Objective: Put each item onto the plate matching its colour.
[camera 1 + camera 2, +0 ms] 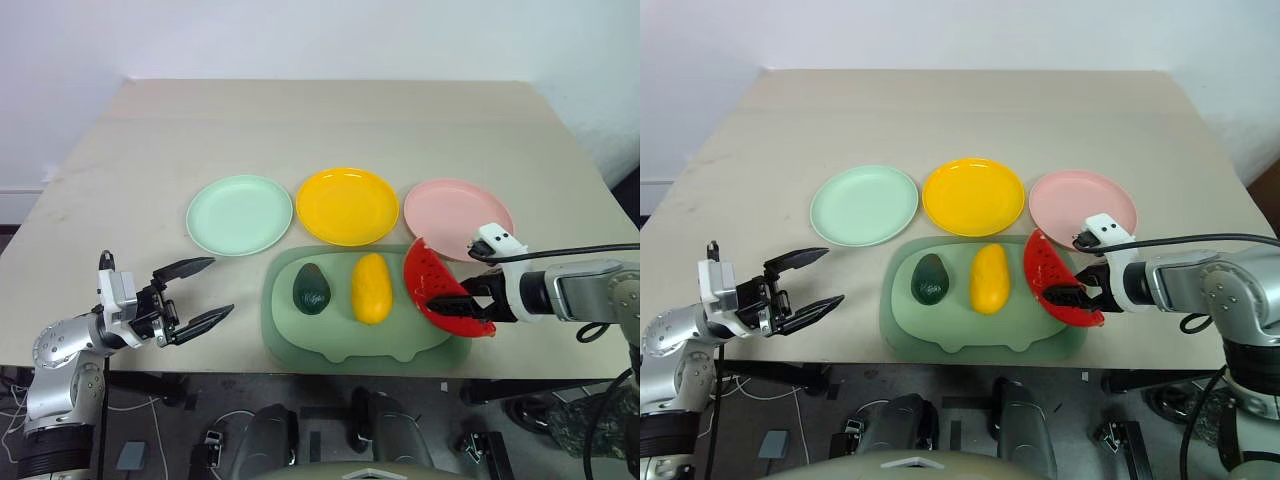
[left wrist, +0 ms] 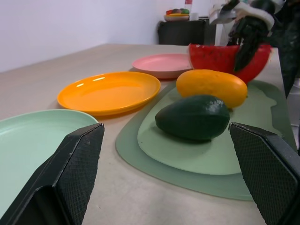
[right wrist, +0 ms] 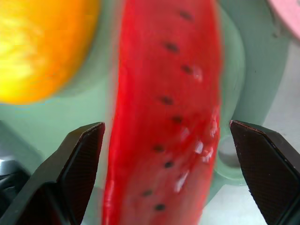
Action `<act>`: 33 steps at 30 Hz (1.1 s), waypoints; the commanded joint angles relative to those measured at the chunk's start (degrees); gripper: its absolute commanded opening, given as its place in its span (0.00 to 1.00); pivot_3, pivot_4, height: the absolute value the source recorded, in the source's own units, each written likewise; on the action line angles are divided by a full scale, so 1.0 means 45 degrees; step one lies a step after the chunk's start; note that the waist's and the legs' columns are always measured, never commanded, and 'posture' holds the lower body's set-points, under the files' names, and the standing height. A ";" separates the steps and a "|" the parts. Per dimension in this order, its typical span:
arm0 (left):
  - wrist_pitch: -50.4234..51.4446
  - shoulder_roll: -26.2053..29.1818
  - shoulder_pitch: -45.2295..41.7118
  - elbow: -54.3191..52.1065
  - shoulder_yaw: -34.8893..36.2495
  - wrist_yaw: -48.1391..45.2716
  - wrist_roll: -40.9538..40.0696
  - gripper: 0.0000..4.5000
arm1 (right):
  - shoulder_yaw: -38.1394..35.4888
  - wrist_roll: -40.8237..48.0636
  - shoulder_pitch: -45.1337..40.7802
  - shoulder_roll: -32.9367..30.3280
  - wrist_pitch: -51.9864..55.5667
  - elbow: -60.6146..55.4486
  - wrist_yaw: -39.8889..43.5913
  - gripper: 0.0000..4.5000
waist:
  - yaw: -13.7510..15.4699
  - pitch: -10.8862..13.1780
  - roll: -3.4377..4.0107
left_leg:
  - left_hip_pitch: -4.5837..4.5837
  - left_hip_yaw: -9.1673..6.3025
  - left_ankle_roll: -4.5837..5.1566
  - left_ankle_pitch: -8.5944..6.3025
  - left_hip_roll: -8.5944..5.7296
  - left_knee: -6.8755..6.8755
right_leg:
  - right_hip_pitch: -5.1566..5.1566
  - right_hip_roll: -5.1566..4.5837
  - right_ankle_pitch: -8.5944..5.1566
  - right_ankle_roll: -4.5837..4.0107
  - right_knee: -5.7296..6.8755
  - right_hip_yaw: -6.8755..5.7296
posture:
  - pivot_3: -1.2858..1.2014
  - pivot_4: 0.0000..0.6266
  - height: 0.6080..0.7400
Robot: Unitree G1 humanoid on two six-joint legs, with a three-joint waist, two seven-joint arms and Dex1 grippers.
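Nearest, at the counter's (image 1: 90,200) six o'clock edge: dull green mat (image 1: 300,335) with rounded corners, carrying all three toy foods.

Largest to smallest:
- Counter, beige, bearing everything.
- Mat, at six o'clock of the plate row.
- Three round plates in a row beyond the mat: mint green plate (image 1: 239,214) at ten o'clock of it, yellow plate (image 1: 347,206) at twelve, pink plate (image 1: 450,210) at two. All bare.
- Red watermelon wedge (image 1: 432,280) with black seeds, on the mat's three o'clock end, tilted up on its rind.
- Yellow mango (image 1: 371,288), mid-mat, just beside the wedge.
- Dark green avocado (image 1: 312,289), at nine o'clock of the mango.

Right pincer (image 1: 455,300): released, jaws spread wide and straddling the wedge, pointing down at it; no squeeze on it visible yet. Left pincer (image 1: 200,295): released, empty, hovering at the counter's near edge, well apart from the mat at nine o'clock of it.

Progress, judged from the layout: nothing placed so far. Likely first step in hand, grasping the wedge for the pink plate. Left to do: all three placements.

No readable brand, label or writing anywhere.
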 commanded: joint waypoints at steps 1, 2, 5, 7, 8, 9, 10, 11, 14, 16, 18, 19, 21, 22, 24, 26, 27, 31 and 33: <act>-0.0241 -0.0031 0.0020 -0.0186 0.0094 0.0119 -0.0007 0.99 | 0.0505 -0.0846 -0.0491 0.0195 -0.0079 -0.0019 -0.0556 1.00 | -0.0005 0.0000 0.0000 | 0.0000 0.0001 0.0000 0.0000 0.0000 0.0000 | -0.0001 0.0000 0.0000 0.0000 0.0001 0.0000 | 0.52 0.24 0.95; -0.0257 -0.0046 0.0014 -0.0184 0.0095 0.0158 -0.0001 0.99 | 0.0742 -0.0989 -0.0528 0.0164 -0.0246 -0.0084 -0.0538 1.00 | -0.0013 -0.0001 0.0000 | 0.0000 0.0000 0.0000 0.0000 0.0000 0.0000 | 0.0000 0.0000 0.0000 0.0000 0.0002 0.0000 | 0.52 0.24 0.95; -0.0311 -0.0095 0.0031 -0.0215 0.0102 0.0282 0.0049 0.99 | 0.1488 -0.1425 -0.0364 0.0071 -0.0875 -0.0469 -0.0405 1.00 | -0.0008 -0.0004 -0.0006 | 0.0001 -0.0002 0.0001 -0.0001 0.0001 0.0000 | 0.0001 0.0001 -0.0001 0.0000 0.0000 -0.0001 | 0.52 0.24 0.95; -0.0313 -0.0116 0.0066 -0.0290 0.0079 0.0360 0.0073 0.99 | 0.1905 -0.1676 -0.0149 -0.0074 -0.1139 -0.0617 -0.0291 1.00 | -0.0006 -0.0007 -0.0012 | 0.0002 -0.0003 0.0001 -0.0001 0.0001 0.0000 | 0.0004 0.0000 -0.0001 0.0000 -0.0002 -0.0002 | 0.52 0.24 0.95; -0.0299 -0.0119 0.0082 -0.0330 0.0073 0.0410 0.0074 1.00 | 0.2013 -0.1751 -0.0085 -0.0113 -0.1368 -0.0619 -0.0142 0.96 | -0.0009 -0.0010 -0.0016 | 0.0004 -0.0004 0.0002 -0.0001 0.0002 0.0000 | 0.0006 0.0000 -0.0003 -0.0001 -0.0002 -0.0001 | 0.52 0.24 0.95; -0.0294 -0.0114 0.0090 -0.0343 0.0075 0.0433 0.0069 1.00 | 0.2115 -0.1840 -0.0061 -0.0173 -0.1517 -0.0633 -0.0041 0.91 | -0.0012 -0.0013 -0.0021 | 0.0005 -0.0004 0.0002 -0.0001 0.0003 0.0000 | 0.0006 0.0000 -0.0003 -0.0001 -0.0002 -0.0002 | 0.52 0.24 0.95; -0.0295 -0.0107 0.0096 -0.0345 0.0076 0.0452 0.0065 1.00 | 0.2169 -0.1906 -0.0054 -0.0212 -0.1594 -0.0642 0.0051 0.87 | -0.0015 -0.0017 -0.0028 | 0.0006 -0.0004 0.0001 -0.0001 0.0003 0.0000 | 0.0006 0.0001 -0.0003 -0.0001 -0.0002 -0.0002 | 0.52 0.24 0.95; -0.0302 -0.0102 0.0102 -0.0341 0.0071 0.0474 0.0069 1.00 | 0.2155 -0.1913 -0.0085 -0.0228 -0.1612 -0.0636 0.0163 0.81 | -0.0015 -0.0021 -0.0035 | 0.0007 -0.0006 0.0002 -0.0001 0.0004 0.0000 | 0.0007 0.0002 -0.0004 -0.0002 -0.0002 -0.0002 | 0.52 0.24 0.95; -0.0323 -0.0106 0.0099 -0.0327 0.0041 0.0548 0.0090 1.00 | 0.1599 -0.1553 -0.0532 -0.0131 -0.1344 -0.0352 0.0683 0.70 | -0.0015 -0.0022 -0.0037 | 0.0007 -0.0006 0.0002 -0.0001 0.0005 0.0000 | 0.0007 0.0004 -0.0004 -0.0002 -0.0002 -0.0003 | 0.52 0.24 0.95; -0.0354 -0.0103 0.0062 -0.0244 0.0028 0.0559 0.0101 1.00 | 0.0864 -0.1100 -0.1168 0.0062 -0.1003 0.0163 0.1169 0.70 | -0.0014 -0.0020 -0.0036 | 0.0002 -0.0005 0.0002 -0.0001 0.0005 -0.0001 | 0.0002 0.0003 -0.0003 -0.0003 -0.0002 -0.0003 | 0.52 0.24 0.95; -0.0398 -0.0089 0.0023 -0.0126 0.0029 0.0526 0.0103 1.00 | 0.0409 -0.0936 -0.1651 0.0289 -0.0750 0.0621 0.1338 0.70 | -0.0018 -0.0014 -0.0028 | -0.0004 -0.0002 0.0002 -0.0001 0.0005 -0.0001 | -0.0006 0.0003 -0.0002 -0.0004 -0.0001 -0.0002 | 0.52 0.24 0.95; -0.0427 -0.0083 -0.0008 -0.0048 0.0027 0.0499 0.0106 1.00 | 0.0219 -0.0994 -0.2011 0.0369 -0.0862 0.1027 0.1378 0.70 | -0.0020 -0.0014 -0.0028 | -0.0005 -0.0001 0.0002 -0.0001 0.0005 -0.0002 | -0.0010 0.0003 -0.0002 -0.0003 0.0000 -0.0002 | 0.52 0.24 0.95; -0.0492 -0.0073 -0.0084 0.0110 0.0019 0.0455 0.0110 1.00 | 0.0154 -0.1382 -0.2762 0.0525 -0.1354 0.1855 0.1298 0.70 | -0.0022 -0.0014 -0.0027 | -0.0007 0.0000 0.0002 -0.0001 0.0005 -0.0003 | -0.0012 0.0005 -0.0002 -0.0004 0.0001 -0.0002 | 0.52 0.24 0.95; -0.0522 -0.0070 -0.0121 0.0173 0.0011 0.0439 0.0118 1.00 | 0.0201 -0.1629 -0.3063 0.0641 -0.1597 0.2221 0.1166 0.70 | -0.0023 -0.0014 -0.0027 | -0.0008 0.0001 0.0002 -0.0001 0.0004 -0.0002 | -0.0012 0.0005 -0.0002 -0.0004 0.0001 -0.0002 | 0.52 0.24 0.95; -0.0647 -0.0075 -0.0211 0.0293 -0.0012 0.0392 0.0163 1.00 | 0.0330 -0.2257 -0.3592 0.1010 -0.2068 0.3069 0.0673 0.70 | -0.0030 -0.0014 -0.0027 | -0.0008 0.0001 0.0002 -0.0001 0.0002 -0.0004 | -0.0012 0.0005 -0.0002 -0.0004 0.0000 -0.0002 | 0.52 0.24 0.95; -0.0747 -0.0114 -0.0340 0.0364 -0.0024 0.0426 0.0188 1.00 | 0.0687 -0.3315 -0.4200 0.1515 -0.2959 0.4367 -0.0070 0.70 | -0.0048 -0.0014 -0.0028 | -0.0008 0.0003 0.0003 -0.0001 0.0000 -0.0007 | -0.0012 0.0007 -0.0001 -0.0002 -0.0001 -0.0003 | 0.52 0.24 0.95; -0.0775 -0.0123 -0.0394 0.0397 -0.0025 0.0439 0.0189 1.00 | 0.0819 -0.3701 -0.4428 0.1722 -0.3266 0.4868 -0.0308 0.70 | -0.0042 -0.0014 -0.0027 | -0.0010 0.0007 0.0002 -0.0001 -0.0004 -0.0007 | -0.0013 0.0006 0.0000 -0.0001 0.0000 -0.0003 | 0.52 0.24 0.95; -0.0893 -0.0134 -0.0411 0.0494 -0.0030 0.0441 0.0190 1.00 | 0.1618 -0.5060 -0.5008 0.2260 -0.4815 0.6544 -0.0525 0.70 | -0.0059 -0.0012 -0.0022 | -0.0023 0.0012 0.0003 0.0000 -0.0011 -0.0008 | -0.0021 0.0005 0.0002 0.0001 0.0005 -0.0004 | 0.52 0.24 0.95; -0.0947 -0.0158 -0.0366 0.0502 -0.0014 0.0469 0.0195 1.00 | 0.1777 -0.5488 -0.5221 0.2408 -0.5383 0.7254 -0.0454 0.70 | -0.0089 -0.0009 -0.0017 | -0.0024 0.0018 0.0004 0.0000 -0.0012 -0.0008 | -0.0024 0.0005 0.0004 0.0003 0.0006 -0.0004 | 0.52 0.24 0.95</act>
